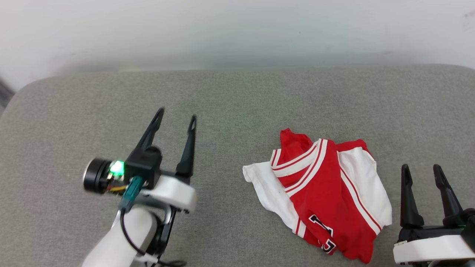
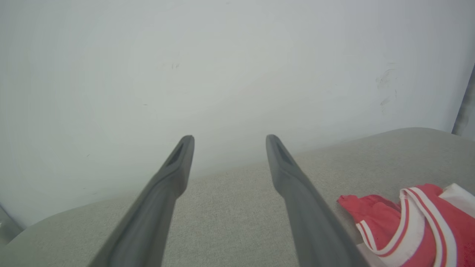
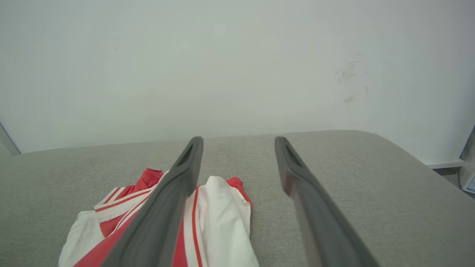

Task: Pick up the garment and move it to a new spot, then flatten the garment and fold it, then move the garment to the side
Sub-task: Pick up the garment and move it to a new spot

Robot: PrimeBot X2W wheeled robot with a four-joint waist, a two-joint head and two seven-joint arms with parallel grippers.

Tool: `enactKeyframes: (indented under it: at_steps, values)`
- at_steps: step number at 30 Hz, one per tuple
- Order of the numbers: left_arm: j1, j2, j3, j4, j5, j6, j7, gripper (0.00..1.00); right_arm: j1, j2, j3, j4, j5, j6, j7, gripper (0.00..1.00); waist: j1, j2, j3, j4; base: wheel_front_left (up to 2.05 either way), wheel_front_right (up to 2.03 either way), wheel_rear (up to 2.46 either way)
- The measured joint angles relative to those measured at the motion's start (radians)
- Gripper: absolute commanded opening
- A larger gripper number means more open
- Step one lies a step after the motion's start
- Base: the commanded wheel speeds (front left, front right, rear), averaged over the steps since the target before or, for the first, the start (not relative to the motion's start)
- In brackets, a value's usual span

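Note:
The garment (image 1: 323, 189), a red shirt with white sleeves and striped trim, lies crumpled on the grey cushioned surface (image 1: 237, 104), right of centre. Black lettering shows near its front end. My left gripper (image 1: 176, 116) hangs open well to the left of it, nothing between its fingers. My right gripper (image 1: 423, 170) stands open just right of the shirt, apart from the cloth. In the left wrist view the garment (image 2: 408, 222) lies at the lower right, beyond the open gripper (image 2: 230, 142). In the right wrist view the garment (image 3: 219, 207) lies partly behind the left finger of the open gripper (image 3: 239, 144).
A pale wall (image 1: 237, 29) rises right behind the cushioned surface. The surface's rounded corners show at the far left (image 1: 22, 96) and far right. Bare grey fabric stretches between the left gripper and the shirt.

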Motion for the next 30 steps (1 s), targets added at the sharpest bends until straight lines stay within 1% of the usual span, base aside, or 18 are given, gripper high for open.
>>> enactKeyframes:
  at_steps: [4,10,17,21,25,30]
  values:
    - [0.129,-0.013,0.103,-0.037,0.052,0.008,0.0,1.0,0.01,0.0,0.002,0.0,0.0,0.0,0.0,1.0,0.0,0.0,-0.016,0.015,0.0,0.0,0.0]
    - [0.277,-0.073,0.249,-0.088,0.134,0.008,0.0,1.0,0.023,0.0,0.001,0.004,0.003,0.0,0.0,1.0,0.0,0.0,-0.033,0.031,0.0,0.0,0.0]
    - [0.382,-0.153,0.34,-0.102,0.222,-0.05,0.0,1.0,0.039,0.0,0.005,0.015,0.011,0.0,0.0,1.0,0.0001,0.0,-0.05,0.038,0.0,0.0,0.0]
    - [0.423,-0.195,0.368,-0.101,0.256,-0.094,0.0,1.0,0.049,0.0,0.009,0.021,0.014,0.0,0.0,1.0,0.0,0.0,-0.059,0.034,0.0,0.0,0.0]
    - [0.451,-0.225,0.394,-0.091,0.281,-0.136,0.0,1.0,0.062,0.0,0.006,0.024,0.021,0.0,0.0,1.0,0.0,0.0,-0.07,0.027,0.0,0.0,0.0]
    - [0.464,-0.253,0.419,-0.078,0.308,-0.173,0.0,1.0,0.076,0.0,0.007,0.027,0.025,0.0,0.0,1.0,0.0,0.0,-0.078,0.021,0.0,0.0,0.0]
